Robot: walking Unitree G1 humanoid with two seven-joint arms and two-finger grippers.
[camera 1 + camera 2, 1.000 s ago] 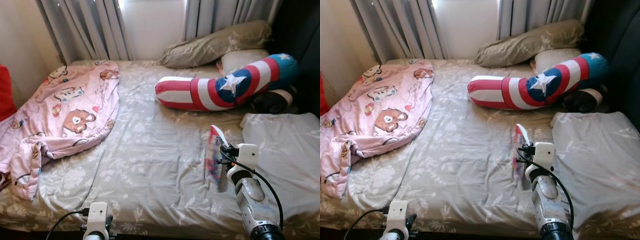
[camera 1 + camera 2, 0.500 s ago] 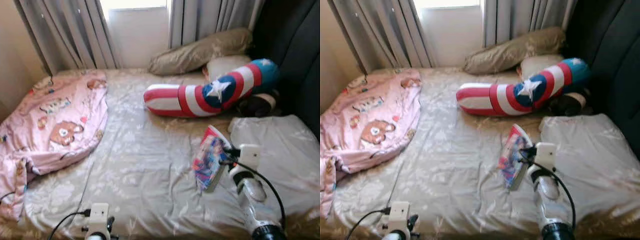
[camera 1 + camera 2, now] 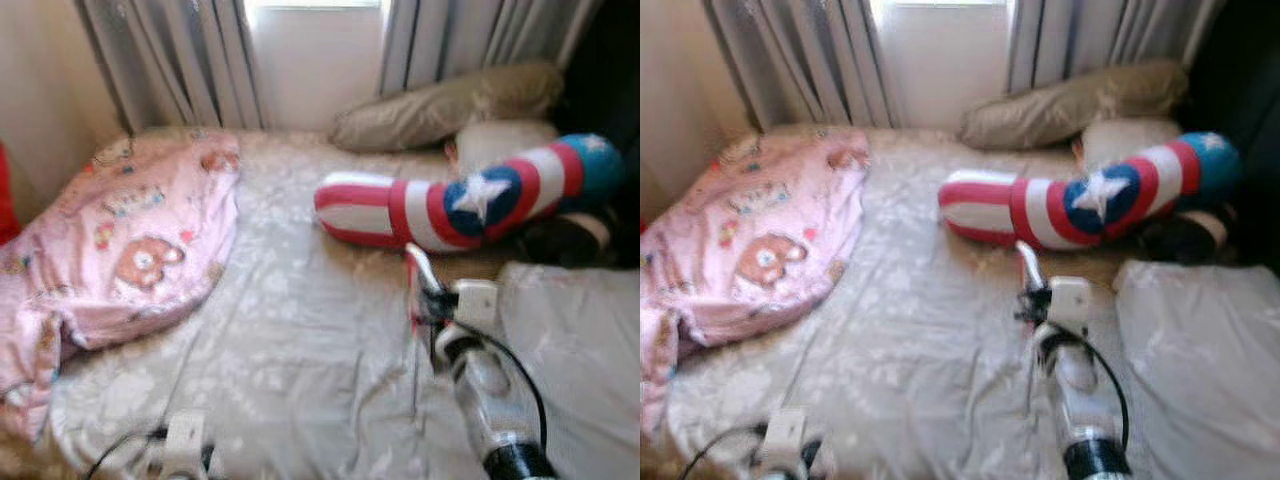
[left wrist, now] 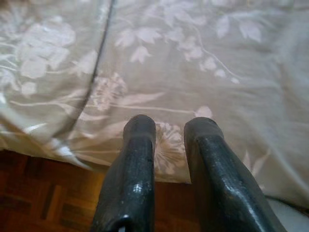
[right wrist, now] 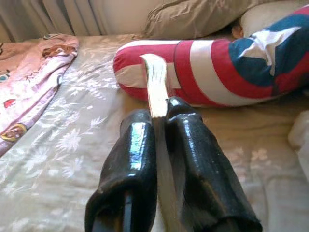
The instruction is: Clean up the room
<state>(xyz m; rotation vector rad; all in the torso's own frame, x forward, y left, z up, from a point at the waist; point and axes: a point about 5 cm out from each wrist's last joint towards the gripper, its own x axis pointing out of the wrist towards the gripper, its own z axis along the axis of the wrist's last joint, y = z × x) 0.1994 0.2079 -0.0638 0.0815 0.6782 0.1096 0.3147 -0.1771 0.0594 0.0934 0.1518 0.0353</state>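
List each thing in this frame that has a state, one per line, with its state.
Book: held edge-on, lifted off the bed.
Right gripper: shut on the book.
Left gripper: open, holding nothing, at the bed's near edge.
Pink blanket: crumpled, spilling off the bed's left side.
Striped bolster: lying across the bed by the pillows.
Curtains: parted at the window.
Bed sheet: wrinkled.

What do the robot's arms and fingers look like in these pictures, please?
The right arm is a silver cylinder with a dark collar, a white block near the wrist and a black cable looping alongside. The right gripper and left gripper each have two long, glossy black fingers with rounded tips.
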